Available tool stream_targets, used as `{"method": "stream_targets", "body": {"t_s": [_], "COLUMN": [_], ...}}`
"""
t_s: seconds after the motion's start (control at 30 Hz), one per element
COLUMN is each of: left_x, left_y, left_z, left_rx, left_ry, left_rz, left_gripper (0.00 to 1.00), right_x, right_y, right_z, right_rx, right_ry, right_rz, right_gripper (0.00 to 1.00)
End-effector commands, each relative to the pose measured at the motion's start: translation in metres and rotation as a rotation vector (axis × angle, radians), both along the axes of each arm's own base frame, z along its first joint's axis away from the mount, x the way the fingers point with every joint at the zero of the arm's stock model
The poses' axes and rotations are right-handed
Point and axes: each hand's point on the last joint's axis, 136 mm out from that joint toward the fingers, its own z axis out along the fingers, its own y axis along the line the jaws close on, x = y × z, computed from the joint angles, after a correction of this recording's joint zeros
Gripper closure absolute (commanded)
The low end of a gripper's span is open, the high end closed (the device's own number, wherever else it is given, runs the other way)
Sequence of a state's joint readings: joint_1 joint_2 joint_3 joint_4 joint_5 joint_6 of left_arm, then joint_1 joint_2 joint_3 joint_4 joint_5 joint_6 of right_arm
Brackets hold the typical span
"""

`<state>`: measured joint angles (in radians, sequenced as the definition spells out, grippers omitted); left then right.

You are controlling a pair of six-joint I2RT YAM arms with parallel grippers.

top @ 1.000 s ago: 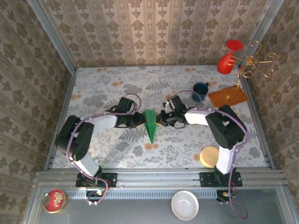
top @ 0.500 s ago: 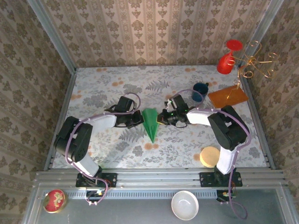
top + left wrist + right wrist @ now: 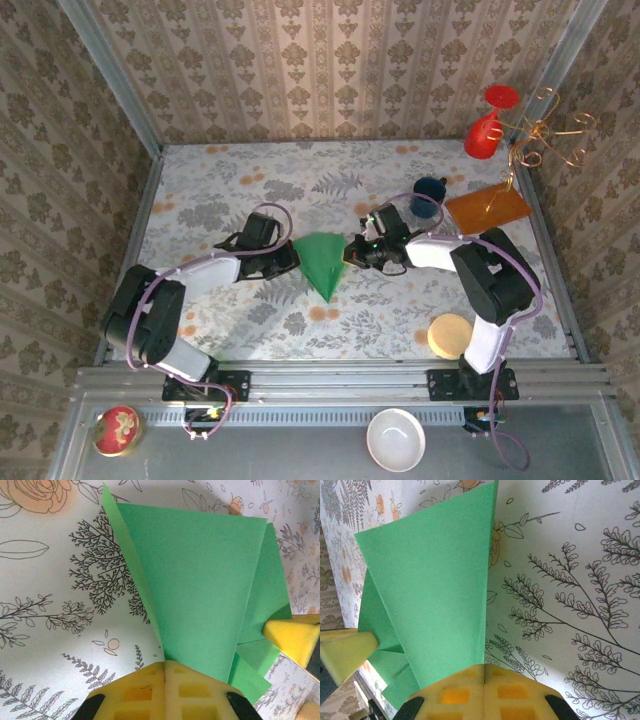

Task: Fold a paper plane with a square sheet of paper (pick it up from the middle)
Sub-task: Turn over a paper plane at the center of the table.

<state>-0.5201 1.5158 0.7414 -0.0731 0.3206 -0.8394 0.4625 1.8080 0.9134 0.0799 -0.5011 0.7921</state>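
Nearest you, a white bowl point(image 3: 398, 438) and a round red object point(image 3: 117, 430) sit on the front ledge, with a pale wooden disc point(image 3: 449, 335) just past it on the right. Mid-table point(image 3: 220, 190), here's your action: the green paper plane point(image 3: 320, 262) is stretched between both arms, nose pointing toward you and wings fanned wide. Your left gripper point(image 3: 291, 261) is pinched tight on the left wing edge, yellow pads point(image 3: 145, 692) pressed together on the paper. Your right gripper point(image 3: 350, 253) is clamped on the opposite edge, pads point(image 3: 505, 692) meeting the same way. Farther back on the right stand the blue mug point(image 3: 430, 195), the orange-brown board point(image 3: 487, 208) and a red goblet point(image 3: 490, 125).
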Motion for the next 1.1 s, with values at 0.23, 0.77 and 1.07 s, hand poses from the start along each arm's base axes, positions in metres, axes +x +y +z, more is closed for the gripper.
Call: {"method": "stream_targets", "body": {"t_s": [0.23,0.77,1.07], "left_x": [0.000,0.000,-0.001], "left_y": [-0.005,-0.011,-0.013], "left_z": [-0.013,-0.010,-0.004], "left_rx": [-0.014,-0.015,-0.026], "left_ry": [0.046,0.050,0.043], "left_rz": [-0.009,-0.032,-0.033], "left_gripper": [1.00,1.00,1.00], "right_x": [-0.004,-0.059,-0.063], "right_y": [-0.002,0.014,0.045], "right_z": [0.011,0.026,0.010], "right_rx": [-0.054,-0.393,-0.406], "right_ry": [0.009,-0.083,-0.046], "right_rz": [0.067,0.222,0.311], "right_gripper": [0.72,0.51,0.49]}}
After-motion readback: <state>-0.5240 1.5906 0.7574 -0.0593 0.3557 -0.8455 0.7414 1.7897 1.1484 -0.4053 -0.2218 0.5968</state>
